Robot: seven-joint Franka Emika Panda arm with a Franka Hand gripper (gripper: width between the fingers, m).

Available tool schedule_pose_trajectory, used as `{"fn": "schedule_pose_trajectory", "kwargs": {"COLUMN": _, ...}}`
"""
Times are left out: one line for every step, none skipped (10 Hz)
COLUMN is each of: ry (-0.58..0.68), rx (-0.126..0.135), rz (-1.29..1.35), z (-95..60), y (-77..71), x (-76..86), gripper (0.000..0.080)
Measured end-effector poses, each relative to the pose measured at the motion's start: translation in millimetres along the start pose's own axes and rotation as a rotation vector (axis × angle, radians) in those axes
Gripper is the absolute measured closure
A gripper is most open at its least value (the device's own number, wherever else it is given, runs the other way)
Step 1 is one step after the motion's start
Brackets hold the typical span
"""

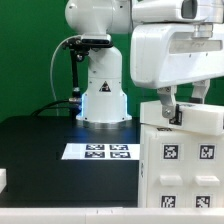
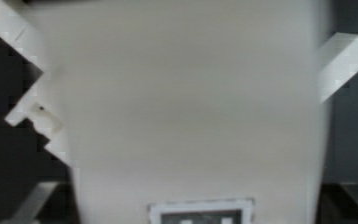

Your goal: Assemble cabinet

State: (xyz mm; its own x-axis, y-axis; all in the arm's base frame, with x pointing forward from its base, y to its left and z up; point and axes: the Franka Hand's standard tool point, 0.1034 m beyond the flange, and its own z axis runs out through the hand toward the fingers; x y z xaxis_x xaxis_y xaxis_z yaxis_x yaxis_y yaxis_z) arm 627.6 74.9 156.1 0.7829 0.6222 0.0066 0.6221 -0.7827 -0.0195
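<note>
The claw [image 1: 184, 104] is sitting on the cabinet [image 1: 182, 150] at the exterior view's right; it grips the white block on top. The tall cabinet could be tipping on the tabletop [image 1: 40, 140] if nudged sideways.

The arm's white base [image 1: 103, 88] stands at the back of the black tabletop [image 1: 40, 140], with a joint housing [image 1: 97, 17] above it. The bulky white wrist [image 1: 170, 45] fills the exterior view's upper right, pointing downward. Below it the claw [image 1: 185, 100] hangs with its two fingers [image 1: 166, 105] spread apart; they press on the white block on top of the cabinet.
</note>
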Motion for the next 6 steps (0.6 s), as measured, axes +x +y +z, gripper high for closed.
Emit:
{"fn": "schedule_pose_trajectory", "kwargs": {"ry": 0.004, "rx": 0.002, "rz": 0.117, "z": -0.3, "y": 0.9, "x": 0.1, "gripper": 0.0246}}
{"fn": "schedule_pose_trajectory", "kwargs": {"ry": 0.007, "rx": -0.002, "rz": 0.266, "z": -0.7, "y": 4.3, "x": -1.5, "gripper": 0.0246}}
{"fn": "schedule_pose_trajectory", "kwargs": {"ry": 0.003, "rx": -0.001, "rz": 0.412, "z": 0.3, "y": 5.5, "x": -4.9, "gripper": 0.0246}}
{"fn": "schedule_pose_trajectory", "kwargs": {"ry": 0.011, "rx": -0.003, "rz": 0.630, "z": 1.0, "y": 3.7, "x": -6.0, "gripper": 0.0246}}
{"fn": "schedule_pose_trajectory", "kwargs": {"ry": 0.013, "rx": -0.003, "rz": 0.808, "z": 1.2, "y": 2.4, "x": -5.0, "gripper": 0.0246}}
{"fn": "schedule_pose_trajectory", "kwargs": {"ry": 0.017, "rx": 0.003, "rz": 0.930, "z": 0.8, "y": 2.6, "x": -4.3, "gripper": 0.0246}}
